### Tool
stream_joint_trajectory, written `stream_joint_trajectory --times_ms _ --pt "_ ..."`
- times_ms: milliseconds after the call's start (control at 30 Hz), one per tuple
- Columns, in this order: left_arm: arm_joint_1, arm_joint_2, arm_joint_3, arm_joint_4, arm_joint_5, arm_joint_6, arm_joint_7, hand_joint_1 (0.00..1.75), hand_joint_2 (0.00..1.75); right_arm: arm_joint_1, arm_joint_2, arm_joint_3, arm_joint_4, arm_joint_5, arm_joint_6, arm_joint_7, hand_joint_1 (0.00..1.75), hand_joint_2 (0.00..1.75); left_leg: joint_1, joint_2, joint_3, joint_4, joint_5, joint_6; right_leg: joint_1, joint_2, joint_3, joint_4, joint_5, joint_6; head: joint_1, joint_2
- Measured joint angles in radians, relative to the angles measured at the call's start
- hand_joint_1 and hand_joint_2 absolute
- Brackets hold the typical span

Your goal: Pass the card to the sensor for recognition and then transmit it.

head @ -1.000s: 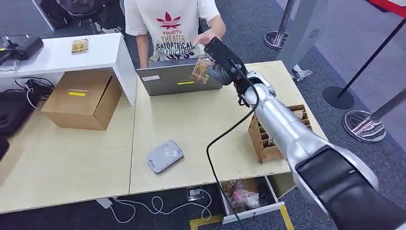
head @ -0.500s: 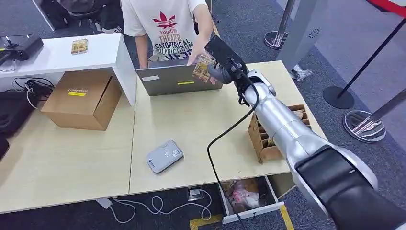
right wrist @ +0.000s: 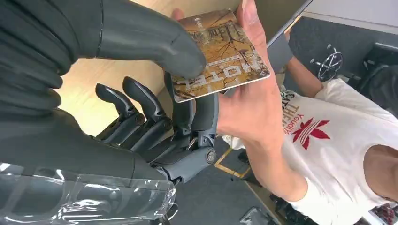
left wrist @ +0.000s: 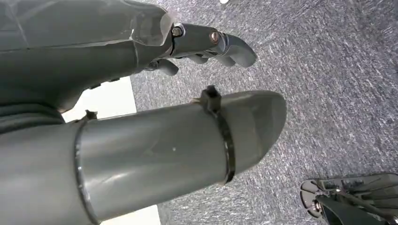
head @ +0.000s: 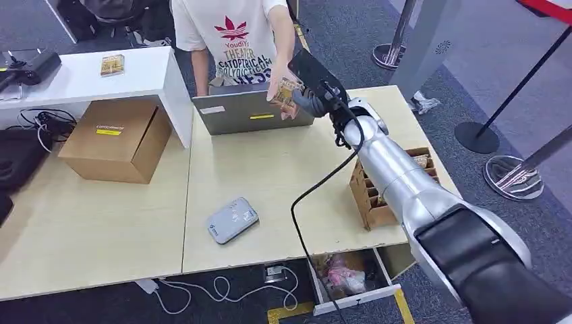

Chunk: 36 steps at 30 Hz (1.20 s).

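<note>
Above laptop (head: 251, 111), card (right wrist: 220, 54) flat, right hand (right wrist: 155, 112) pinching

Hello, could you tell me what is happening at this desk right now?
The right robot hand is stretched out over the grey laptop, pinching a hotel card between its thumb and fingers. A person in a white T-shirt across the desk has a hand on the same card, so both are touching it in a handover. The grey card sensor lies on the desk nearer the robot. The left robot hand hangs over the carpet, holding nothing.
</note>
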Motion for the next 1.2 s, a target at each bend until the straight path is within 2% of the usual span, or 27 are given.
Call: stream_joint_trajectory --times_ms 33,67,233,267,300,633,867,1200 --pt "0.000 0.000 0.000 0.000 0.000 0.000 0.000 0.00 0.00 0.000 0.000 0.000 0.000 0.000 0.000 0.000 1.75 1.75 0.000 0.000 0.000 0.000 0.000 0.000 0.000 0.000 0.000 0.000 0.000 0.000 0.000 0.000" --pt "0.000 0.000 0.000 0.000 0.000 0.000 0.000 0.00 0.00 0.000 0.000 0.000 0.000 0.000 0.000 0.000 1.48 1.75 0.000 0.000 0.000 0.000 0.000 0.000 0.000 0.000 0.000 0.000 0.000 0.000 0.000 0.000" --pt "0.000 0.000 0.000 0.000 0.004 0.001 0.011 0.00 0.00 0.000 0.008 -0.003 0.000 0.009 0.000 0.007 1.48 1.75 0.000 0.000 0.000 0.000 0.000 0.000 0.000 0.000 0.000 0.000 0.000 0.000 0.000 0.000" --pt "0.000 0.000 0.000 0.000 0.004 0.002 0.011 0.00 0.00 0.000 0.009 -0.003 0.000 0.011 0.000 0.008 0.28 1.75 0.000 0.000 0.000 0.000 0.000 0.000 0.000 0.000 0.000 0.000 0.000 0.000 0.000 0.000" --pt "0.000 0.000 0.000 0.000 0.005 0.002 0.011 0.00 0.00 0.000 0.010 -0.003 0.000 0.011 0.000 0.008 0.00 1.75 0.000 0.000 0.000 0.000 0.000 0.000 0.000 0.000 0.000 0.000 0.000 0.000 0.000 0.000" --pt "0.000 0.000 0.000 0.000 0.018 0.005 0.014 0.00 0.00 0.000 0.030 -0.005 0.000 0.025 0.003 0.015 0.00 1.75 0.000 0.000 0.000 0.000 0.000 0.000 0.000 0.000 0.000 0.000 0.000 0.000 0.000 0.000" --pt "0.001 0.000 0.000 0.000 0.020 0.004 0.002 0.00 0.00 0.003 0.027 -0.021 -0.001 0.080 -0.021 -0.033 0.00 1.75 0.000 0.000 0.000 0.000 0.000 0.000 0.000 0.000 0.000 0.000 0.000 0.000 0.000 0.000" --pt "0.002 0.000 0.000 0.000 0.021 0.005 0.002 0.00 0.00 0.011 0.016 -0.030 -0.008 0.111 -0.039 -0.051 0.00 1.75 0.000 0.000 0.000 0.000 0.000 0.000 0.000 0.000 0.000 0.000 0.000 0.000 0.000 0.000"
